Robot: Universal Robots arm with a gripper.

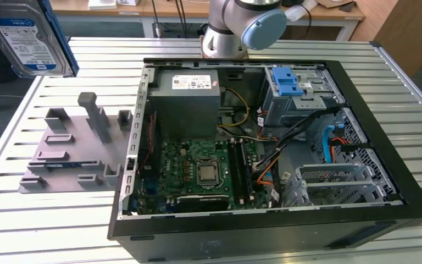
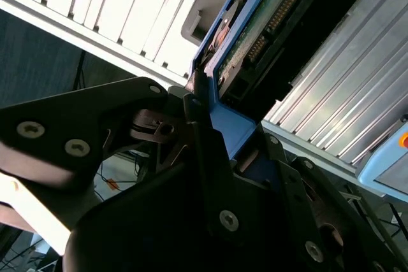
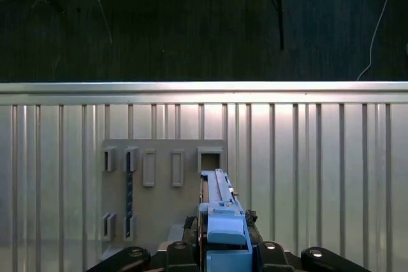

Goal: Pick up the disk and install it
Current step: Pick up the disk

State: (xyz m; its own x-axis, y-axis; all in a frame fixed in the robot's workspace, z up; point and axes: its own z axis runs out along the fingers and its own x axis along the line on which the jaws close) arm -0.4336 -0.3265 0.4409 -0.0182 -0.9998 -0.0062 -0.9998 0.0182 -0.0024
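Exterior view: disk (image 1: 26, 38) hanging high above the bench (image 1: 50, 220). Second wrist view: gripper (image 2: 207, 109) clamping the disk's blue rail, jaws narrowed onto it. First wrist view: disk sitting edge-on between the jaws, grey fixture plate (image 3: 159, 202) lying below the gripper.

The disk (image 1: 28, 38) is glossy silver metal edged in blue plastic; the counter (image 1: 50, 220) is ribbed, satiny metal.
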